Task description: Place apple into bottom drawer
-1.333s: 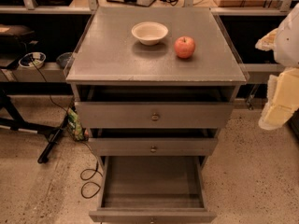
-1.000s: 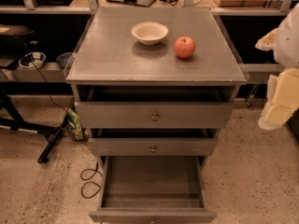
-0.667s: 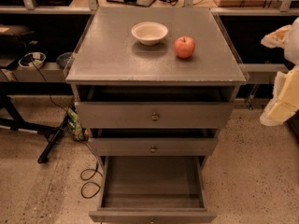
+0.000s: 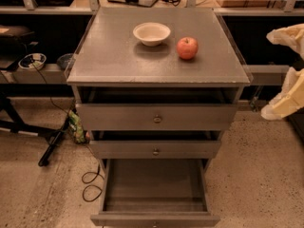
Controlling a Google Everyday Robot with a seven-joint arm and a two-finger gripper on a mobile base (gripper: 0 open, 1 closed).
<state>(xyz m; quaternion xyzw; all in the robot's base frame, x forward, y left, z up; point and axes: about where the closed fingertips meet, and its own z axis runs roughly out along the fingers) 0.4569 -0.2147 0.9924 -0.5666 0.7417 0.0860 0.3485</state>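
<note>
The apple (image 4: 187,47) is left unmoved on the cabinet top (image 4: 114,56), beside the bowl (image 4: 151,33). The bottom drawer (image 4: 154,189) is seen open. The gripper (image 4: 286,96), at the right edge, has been raised slightly; it is open. The reach is judged barely begun.

The single camera looks down from above and in front of the counter (image 4: 118,56), facing its front squarely. It stands near enough that the pulled-out bottom drawer (image 4: 154,184) is cut off by the lower edge. The gripper (image 4: 284,75) sits at the view's right border, with the counter to its left and the bottom drawer below and to its left.
</note>
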